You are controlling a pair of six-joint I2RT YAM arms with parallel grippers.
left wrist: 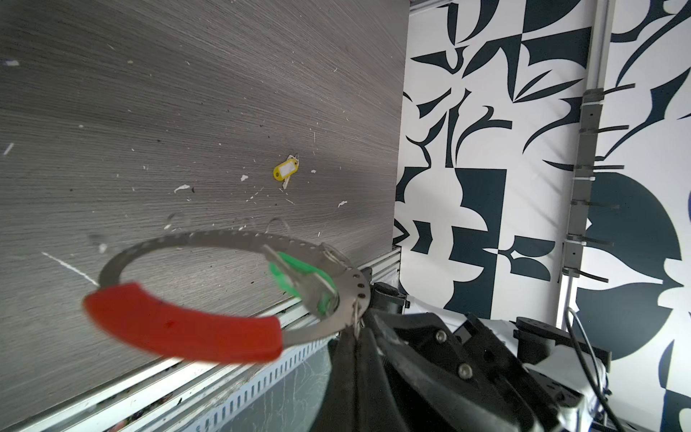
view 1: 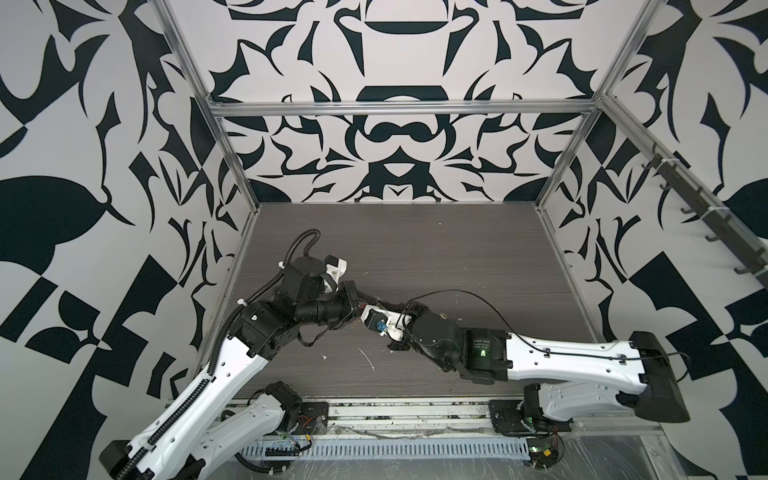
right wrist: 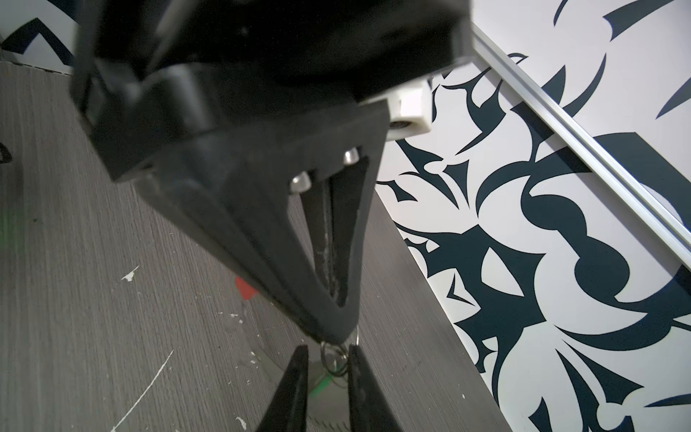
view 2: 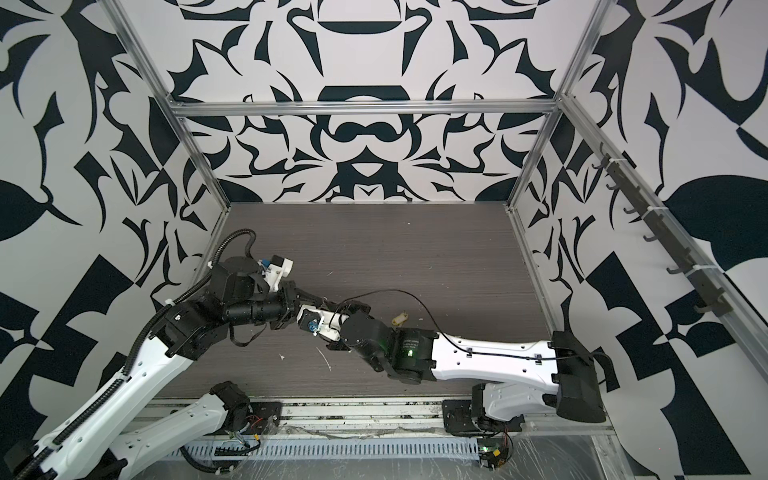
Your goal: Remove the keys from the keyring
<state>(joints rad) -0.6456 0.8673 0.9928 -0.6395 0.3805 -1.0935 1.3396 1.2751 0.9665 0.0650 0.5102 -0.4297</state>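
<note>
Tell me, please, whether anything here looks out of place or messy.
White scraps litter the table, like chipped debris. The yellow key lies loose there, off the keyring, as intended.

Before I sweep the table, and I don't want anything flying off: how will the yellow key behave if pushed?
The yellow key lies flat on the table, so it would probably slide rather than roll. It looks small and mostly plastic, so it is likely light and easily flicked far by a quick push.
</note>
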